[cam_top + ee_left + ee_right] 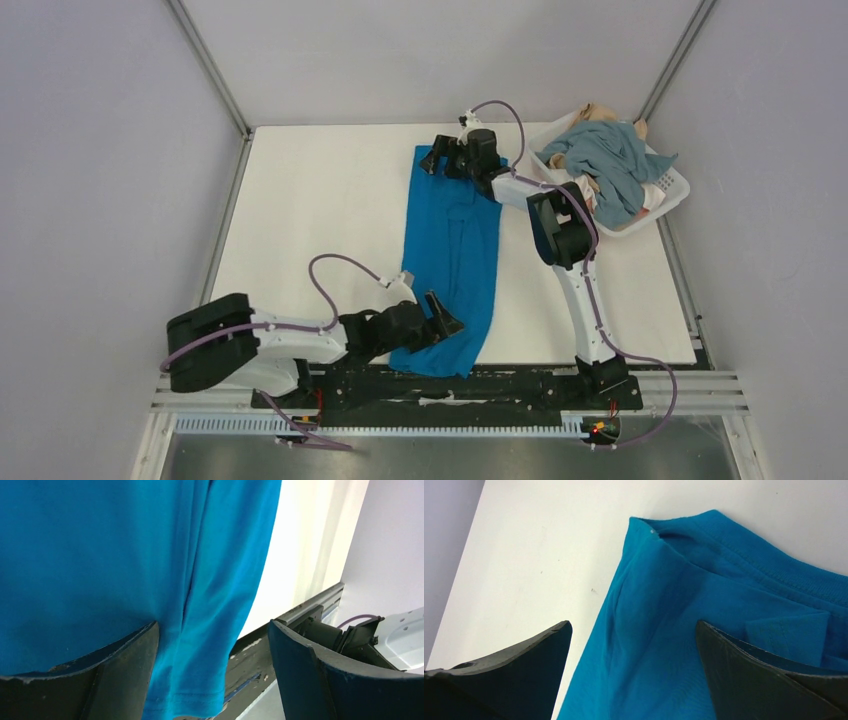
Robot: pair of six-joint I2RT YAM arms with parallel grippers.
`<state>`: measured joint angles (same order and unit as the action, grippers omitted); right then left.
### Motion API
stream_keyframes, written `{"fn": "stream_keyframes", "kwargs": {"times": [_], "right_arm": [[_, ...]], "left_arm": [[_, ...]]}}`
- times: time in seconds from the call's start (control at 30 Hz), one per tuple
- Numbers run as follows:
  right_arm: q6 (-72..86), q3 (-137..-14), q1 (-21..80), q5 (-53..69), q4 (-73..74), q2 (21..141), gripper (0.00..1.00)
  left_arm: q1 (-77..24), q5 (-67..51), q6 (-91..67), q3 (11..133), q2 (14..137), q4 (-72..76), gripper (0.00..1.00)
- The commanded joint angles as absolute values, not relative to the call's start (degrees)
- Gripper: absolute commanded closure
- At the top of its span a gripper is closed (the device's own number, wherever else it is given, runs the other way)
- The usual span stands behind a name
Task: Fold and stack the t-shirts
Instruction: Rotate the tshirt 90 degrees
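A bright blue t-shirt lies on the white table as a long narrow strip, sleeves folded in. Its hem hangs over the near edge. My left gripper is open over the hem end; in the left wrist view the blue cloth fills the frame between the spread fingers. My right gripper is open over the collar end; the right wrist view shows the collar and shoulder corner between its fingers. A dusty grey-blue shirt lies on top of peach and white shirts in the basket.
A white slotted basket stands at the table's far right corner. The black mounting rail runs along the near edge under the hem. Grey walls close in the table on three sides.
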<state>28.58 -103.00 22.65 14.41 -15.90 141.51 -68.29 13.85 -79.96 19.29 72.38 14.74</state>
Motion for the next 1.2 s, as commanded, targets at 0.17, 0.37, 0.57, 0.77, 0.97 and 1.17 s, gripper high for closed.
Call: {"fn": "stream_keyframes", "kwargs": {"times": [0.17,0.37,0.57,0.77,0.97,1.17], "right_arm": [[17.5,-111.1,21.9,14.1,0.7,137.2,0.02],[10.1,-101.9,22.1,3.3,13.0,120.1,0.02],[17.0,-75.5,22.6,-9.6,19.3,99.8,0.02],[20.2,-54.1,30.8,-11.7,15.5,89.4,0.02],[25.5,-51.9,44.3,-21.9,16.6,88.6,0.02],[31.2,-53.9,47.8,-28.1,16.6,96.1,0.02]], "left_arm": [[-73.2,17.4,-75.6,28.4,78.1,8.8,0.12],[-73.5,23.5,-71.3,30.5,64.4,-10.8,0.12],[-73.5,28.7,-70.5,29.0,52.9,-30.1,0.12],[-73.5,28.0,-68.5,27.4,51.5,-30.5,0.12],[-73.4,32.9,-71.7,22.9,46.9,-30.5,0.12],[-73.4,37.6,-74.2,18.8,39.2,-32.6,0.12]]}}
